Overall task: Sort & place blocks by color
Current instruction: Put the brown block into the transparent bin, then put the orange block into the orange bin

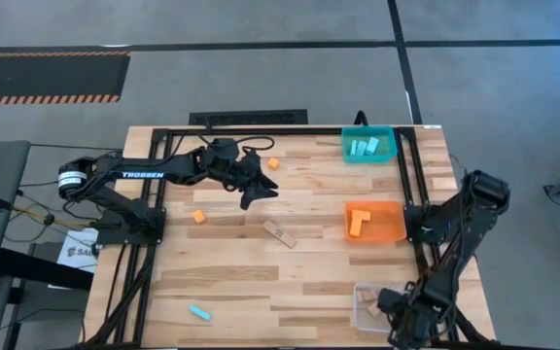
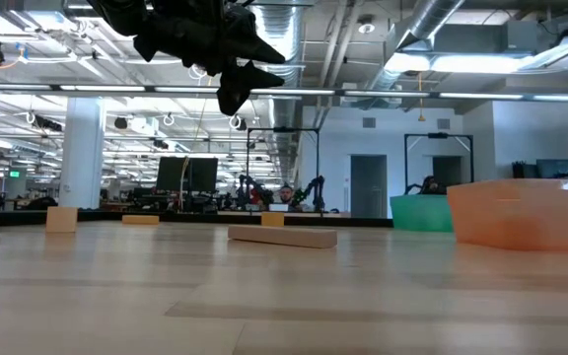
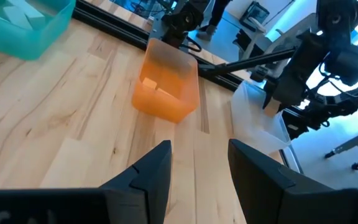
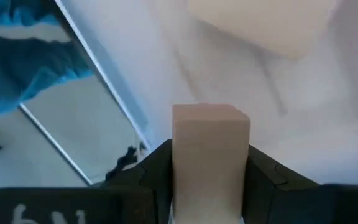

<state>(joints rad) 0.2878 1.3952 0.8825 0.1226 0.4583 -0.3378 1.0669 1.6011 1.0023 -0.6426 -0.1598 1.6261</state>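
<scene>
While the right gripper [image 4: 209, 177] clenches a tan wood block [image 4: 210, 149] between its two dark fingers, it sits low over the clear bin [image 1: 366, 303] at the table's front right corner, where another tan block [image 4: 266, 25] lies inside. The left gripper [image 1: 258, 191] hangs above the table's back middle, fingers [image 3: 151, 174] spread apart and holding nothing, raised well off the surface. Just beside it toward the back edge lies a small orange block [image 1: 273, 163]; another orange block [image 1: 198, 217] sits nearer the left side, and a long tan block [image 1: 280, 232] lies tilted near the table's middle. A light blue block [image 1: 199, 312] rests alone near the front left. Along the right edge, the teal bin [image 1: 346, 148] at the back corner holds light blue blocks [image 1: 364, 147], and the orange bin [image 1: 393, 233] midway along holds orange blocks [image 1: 361, 221].
</scene>
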